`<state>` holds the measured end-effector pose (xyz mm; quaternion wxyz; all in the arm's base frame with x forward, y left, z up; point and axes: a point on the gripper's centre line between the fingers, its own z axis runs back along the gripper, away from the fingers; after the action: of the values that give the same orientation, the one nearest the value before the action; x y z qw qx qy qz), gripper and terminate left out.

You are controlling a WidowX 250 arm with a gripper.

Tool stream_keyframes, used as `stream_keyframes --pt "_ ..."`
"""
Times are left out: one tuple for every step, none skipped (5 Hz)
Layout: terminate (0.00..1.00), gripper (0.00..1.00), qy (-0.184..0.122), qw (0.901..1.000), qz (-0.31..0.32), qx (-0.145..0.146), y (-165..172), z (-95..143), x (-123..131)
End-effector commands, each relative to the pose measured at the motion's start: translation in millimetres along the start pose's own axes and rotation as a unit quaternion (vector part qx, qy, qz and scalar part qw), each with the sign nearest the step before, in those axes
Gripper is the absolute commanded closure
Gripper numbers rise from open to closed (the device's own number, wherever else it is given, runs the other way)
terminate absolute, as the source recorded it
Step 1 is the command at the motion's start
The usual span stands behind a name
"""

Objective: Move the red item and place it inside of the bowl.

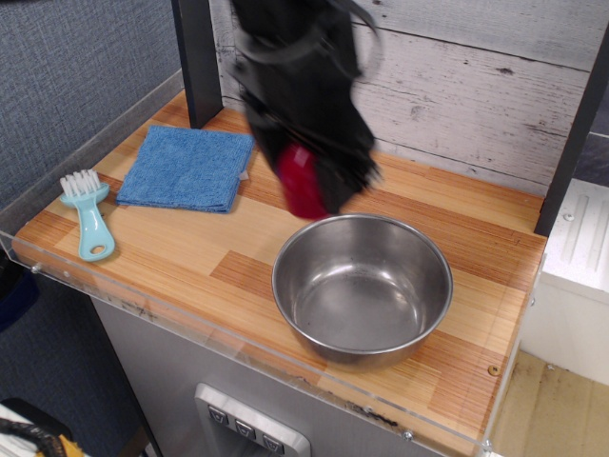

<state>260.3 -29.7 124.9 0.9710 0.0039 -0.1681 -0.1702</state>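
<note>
1. My tool (306,186) was shut tight on the red item (301,181), up in the air, just past the far-left rim of the bowl (362,286).
2. I needed to go a bit more toward the middle of the bowl.
3. I thought going down low first was best, so the item would not bounce out.
4. The blue cloth (187,168) and the brush (88,213) sat close together on the bench (219,252).
</note>
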Motion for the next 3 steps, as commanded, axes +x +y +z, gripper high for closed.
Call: stream_keyframes --pt "0.0 1.0 0.012 0.9984 -0.053 -0.013 -20.2 -30.7 -10.5" --pt "0.0 1.0 0.021 0.9978 -0.061 -0.014 -21.5 -45.8 -17.2" --pt "0.0 1.0 0.034 0.9971 -0.067 -0.012 -20.1 -60.4 -21.7"
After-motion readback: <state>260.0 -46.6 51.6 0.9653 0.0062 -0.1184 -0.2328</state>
